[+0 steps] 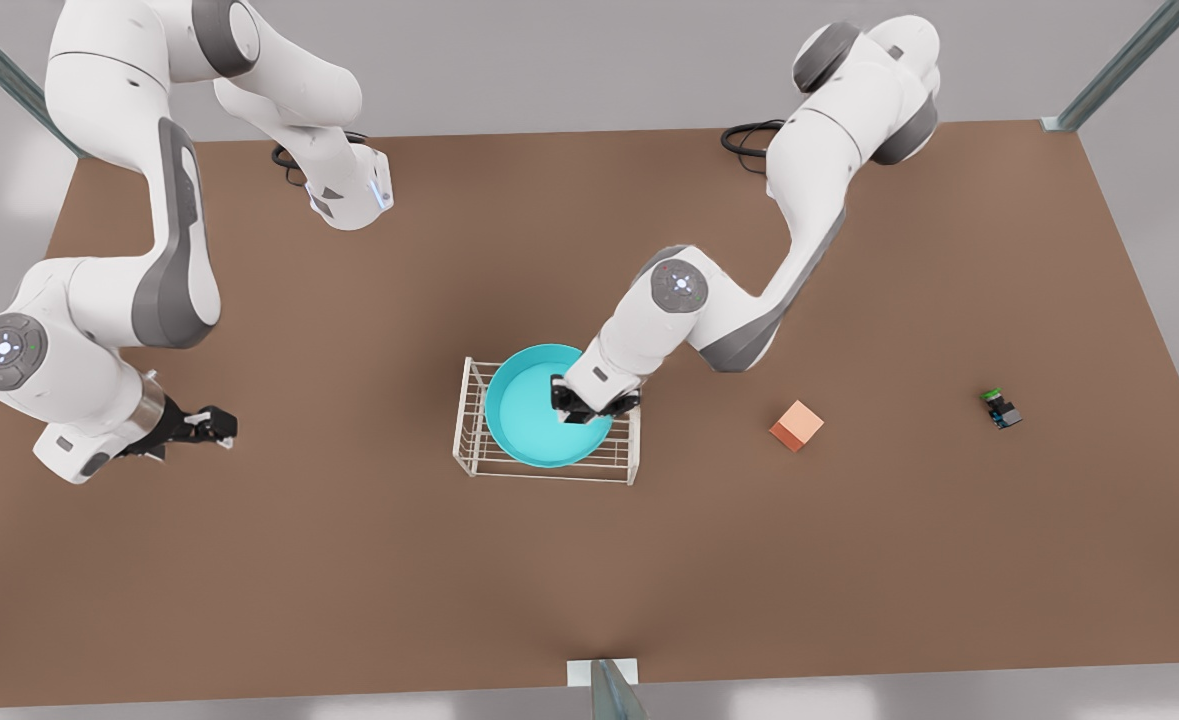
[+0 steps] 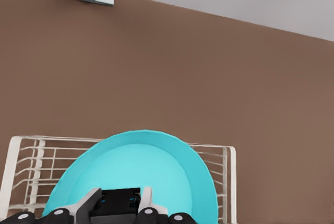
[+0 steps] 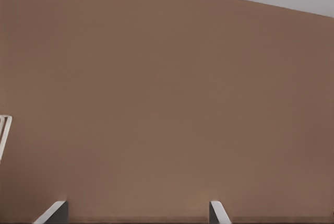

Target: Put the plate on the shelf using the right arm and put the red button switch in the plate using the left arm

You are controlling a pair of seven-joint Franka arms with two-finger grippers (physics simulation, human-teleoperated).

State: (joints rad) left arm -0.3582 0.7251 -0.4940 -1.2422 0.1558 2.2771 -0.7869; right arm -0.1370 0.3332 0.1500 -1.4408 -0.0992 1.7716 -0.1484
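Cyan plate flat on shelf (L gripper above).

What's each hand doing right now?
Left hand: shut on the red button switch, over the plate.
Right hand: open, holding nothing, waiting aside.

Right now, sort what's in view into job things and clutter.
Job: plate, wire rack under it, dark switch block in the left gripper, open right gripper waiting aside.
Lying about: salmon cube, green-capped switch.
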